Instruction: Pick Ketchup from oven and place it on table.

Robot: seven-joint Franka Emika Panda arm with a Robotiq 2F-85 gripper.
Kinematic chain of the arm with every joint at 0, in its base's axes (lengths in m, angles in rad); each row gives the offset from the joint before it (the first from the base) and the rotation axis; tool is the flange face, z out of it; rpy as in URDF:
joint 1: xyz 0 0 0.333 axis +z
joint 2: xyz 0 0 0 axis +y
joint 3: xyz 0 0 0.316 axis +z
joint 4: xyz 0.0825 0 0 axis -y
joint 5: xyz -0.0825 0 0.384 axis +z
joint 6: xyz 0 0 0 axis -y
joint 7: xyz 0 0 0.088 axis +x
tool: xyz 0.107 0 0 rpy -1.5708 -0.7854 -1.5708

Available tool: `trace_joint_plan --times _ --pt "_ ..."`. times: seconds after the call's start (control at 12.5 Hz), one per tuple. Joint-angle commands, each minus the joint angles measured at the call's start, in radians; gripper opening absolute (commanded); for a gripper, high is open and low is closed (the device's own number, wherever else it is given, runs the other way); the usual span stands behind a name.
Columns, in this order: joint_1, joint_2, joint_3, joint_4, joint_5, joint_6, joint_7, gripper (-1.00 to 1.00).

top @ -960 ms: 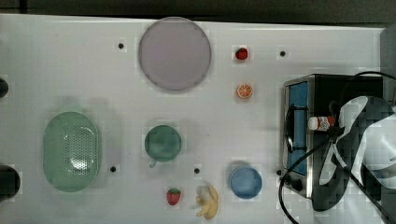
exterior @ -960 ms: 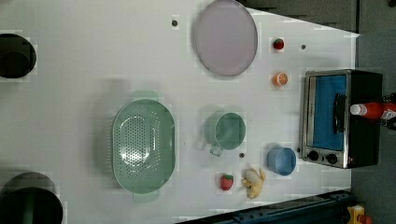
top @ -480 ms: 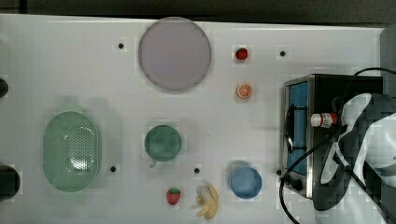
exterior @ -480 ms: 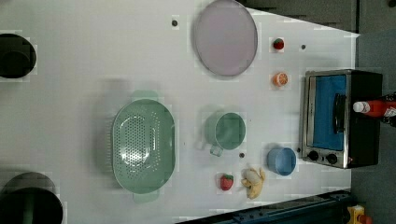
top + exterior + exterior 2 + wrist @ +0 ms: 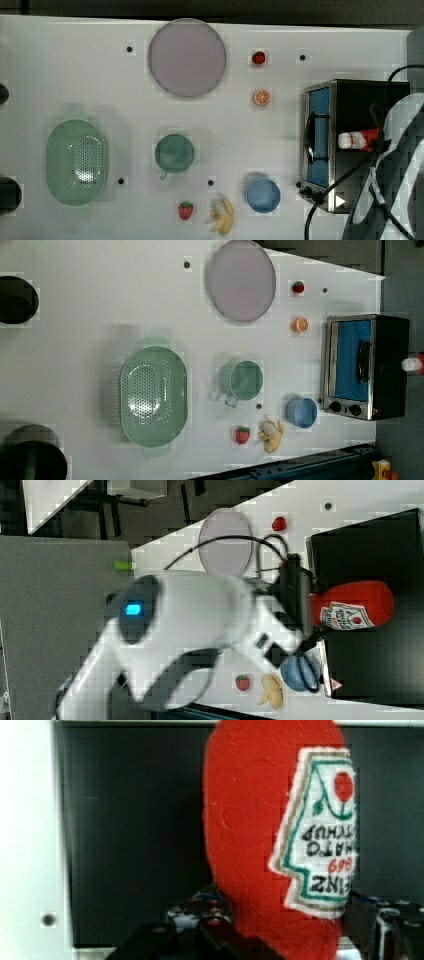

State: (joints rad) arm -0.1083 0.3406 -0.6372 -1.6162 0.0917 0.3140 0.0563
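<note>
Ketchup [image 5: 356, 139] shifted rightward over oven [image 5: 350, 100].

Reaching over the oven [image 5: 370, 605], gripper [image 5: 312, 607] clamping the Ketchup [image 5: 350, 605] between its fingers, white arm [image 5: 185, 630] stretching behind.

Ketchup [image 5: 413, 364] cut off by the left view's right edge, arm [image 5: 190, 630] blurred, hiding table [image 5: 280, 545]

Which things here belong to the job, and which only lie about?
For the job: Ketchup, oven, table, gripper.

Lying about: green colander, green cup, blue bowl, grey plate, strawberry, banana, orange slice.
</note>
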Motion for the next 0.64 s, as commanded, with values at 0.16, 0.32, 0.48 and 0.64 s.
trace_joint_plan --times 0.16,0.32,0.48,0.64 --pt "0.106 -0.105 0.063 0.136 -0.021 -0.098 -0.001 0.27" --pt "0.146 -0.142 0.112 0.135 -0.021 -0.194 -0.005 0.27" --pt "0.177 -0.167 0.174 0.13 -0.021 -0.27 -0.005 0.27" --pt "0.204 -0.177 0.25 0.126 -0.021 -0.315 -0.005 0.27"
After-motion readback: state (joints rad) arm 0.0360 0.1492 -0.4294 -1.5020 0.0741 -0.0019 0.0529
